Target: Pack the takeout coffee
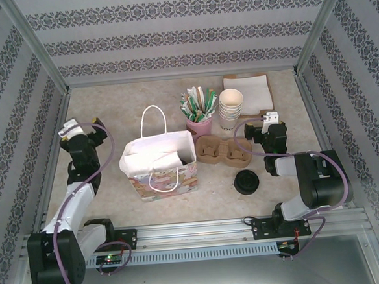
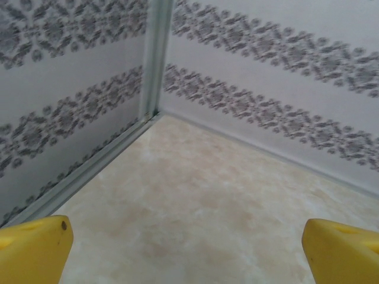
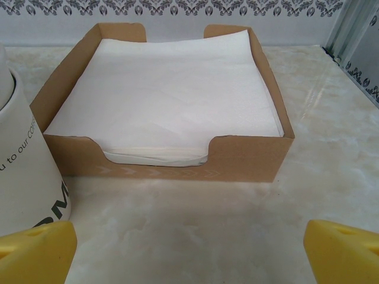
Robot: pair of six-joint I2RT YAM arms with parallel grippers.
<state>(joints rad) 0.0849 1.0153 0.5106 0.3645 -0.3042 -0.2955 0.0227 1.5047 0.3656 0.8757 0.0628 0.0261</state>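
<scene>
Your left gripper (image 2: 189, 251) and right gripper (image 3: 189, 251) both gape wide, empty; bag (image 1: 158, 158) stands between them, coffee inside or not, can't tell

Matt brown cardboard tray (image 3: 249, 160) of soft white paper napkins (image 3: 172, 89); smooth, faintly glossy marbled table (image 3: 195, 225); white paper bag (image 1: 158, 156); rough pulp carrier (image 1: 223, 152); matt paper cups (image 1: 231, 106).

1. Left arm (image 1: 70, 209): black joints, a white forearm link, a purple cable looping alongside.
2. Right arm (image 1: 316, 185): bulky black housings, the same purple cable.
3. Left fingertips (image 2: 32, 248): yellow plastic, with one small dark dot, possibly a screw hole.
4. Right fingertips (image 3: 35, 251): yellow too.
</scene>
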